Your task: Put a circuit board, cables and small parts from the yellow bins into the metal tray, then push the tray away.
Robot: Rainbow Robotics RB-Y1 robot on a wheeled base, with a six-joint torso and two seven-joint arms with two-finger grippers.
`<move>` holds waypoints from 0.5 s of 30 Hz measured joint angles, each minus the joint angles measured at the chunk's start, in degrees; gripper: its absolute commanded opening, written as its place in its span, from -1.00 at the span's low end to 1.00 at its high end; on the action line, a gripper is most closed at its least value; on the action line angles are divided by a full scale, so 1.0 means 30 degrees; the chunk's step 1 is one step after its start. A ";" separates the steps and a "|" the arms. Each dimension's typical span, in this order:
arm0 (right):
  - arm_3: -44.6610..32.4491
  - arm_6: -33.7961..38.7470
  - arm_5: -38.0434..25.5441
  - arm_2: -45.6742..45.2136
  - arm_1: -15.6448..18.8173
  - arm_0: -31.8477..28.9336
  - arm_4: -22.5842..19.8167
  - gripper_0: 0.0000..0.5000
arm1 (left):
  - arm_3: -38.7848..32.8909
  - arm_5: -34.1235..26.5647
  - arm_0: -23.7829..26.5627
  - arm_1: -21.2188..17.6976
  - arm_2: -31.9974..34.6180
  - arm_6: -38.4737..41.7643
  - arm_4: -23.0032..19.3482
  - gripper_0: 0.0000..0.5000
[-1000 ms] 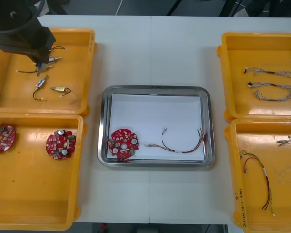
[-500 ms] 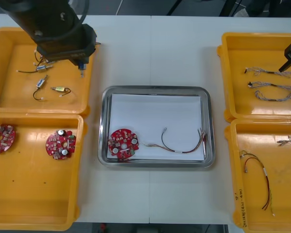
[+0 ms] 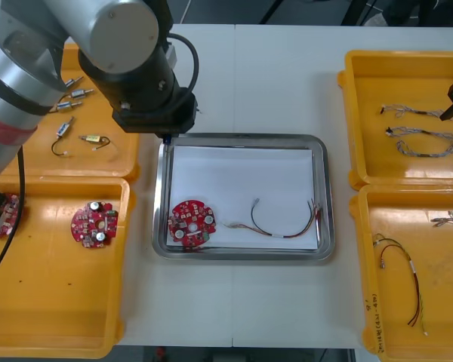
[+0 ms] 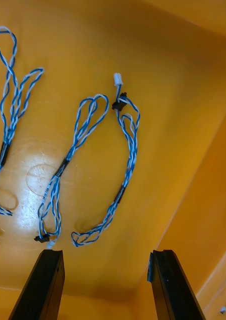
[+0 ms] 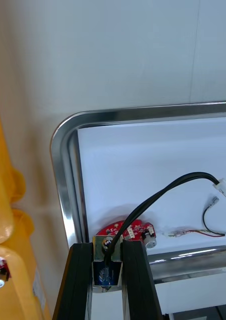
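Left gripper (image 5: pixel 108 272), its fingers (image 5: pixel 80 280) pinched close on a small metal part (image 5: pixel 105 246) whose black cable (image 5: pixel 163 192) arcs up from between them to a white plug (image 5: pixel 224 189), hangs over the far left corner of the metal tray (image 5: pixel 63 165); just beyond its tips on the white tray floor lies a red circuit board (image 5: pixel 128 230), and past the board a red and yellow cable (image 5: pixel 193 232), both already delivered; the front view sets this gripper (image 3: pixel 164 137) right at the tray rim (image 3: pixel 328 196), with the board (image 3: pixel 192 222) well below it; the step in hand reads as carrying the small part in, and the next move would call for a short reach inward over bare white floor, a descent clear of the board, then parting the fingers so that part and trailing cable both land inside the rim

Right gripper (image 4: pixel 105 255), fingers spread wide and empty, hovers inside the far right yellow bin (image 4: pixel 168 100); twisted blue and white cables (image 4: pixel 125 165) lie on the floor just ahead of its tips, the nearest loop roughly between them and another close beside it; it looks poised to drop and close on a single cable without snagging the neighbour; pushing the tray away remains undone
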State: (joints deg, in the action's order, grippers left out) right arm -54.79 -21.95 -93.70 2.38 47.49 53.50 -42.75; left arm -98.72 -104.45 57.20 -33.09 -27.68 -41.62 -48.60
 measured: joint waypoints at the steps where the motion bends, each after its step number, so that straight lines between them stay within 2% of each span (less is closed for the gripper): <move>1: 0.0149 0.0001 0.0254 0.0000 -0.0036 0.0004 0.0052 1.00 | 0.0000 0.0300 -0.0167 0.0007 -0.0277 0.0131 0.0061 -1.00; 9: 0.1634 0.0566 0.1963 0.0000 -0.0623 0.0051 0.0336 1.00 | 0.0000 0.1601 -0.0743 0.0078 -0.2182 0.1748 0.0652 -1.00; 15: 0.2640 0.0567 0.3028 0.0000 -0.1175 0.0072 0.0562 1.00 | 0.0021 0.2279 -0.1060 0.0329 -0.2551 0.2198 0.1051 -1.00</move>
State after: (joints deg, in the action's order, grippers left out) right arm -46.87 -20.25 -84.61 2.38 43.96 53.71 -41.07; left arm -98.65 -97.62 54.02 -32.10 -35.33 -35.02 -45.44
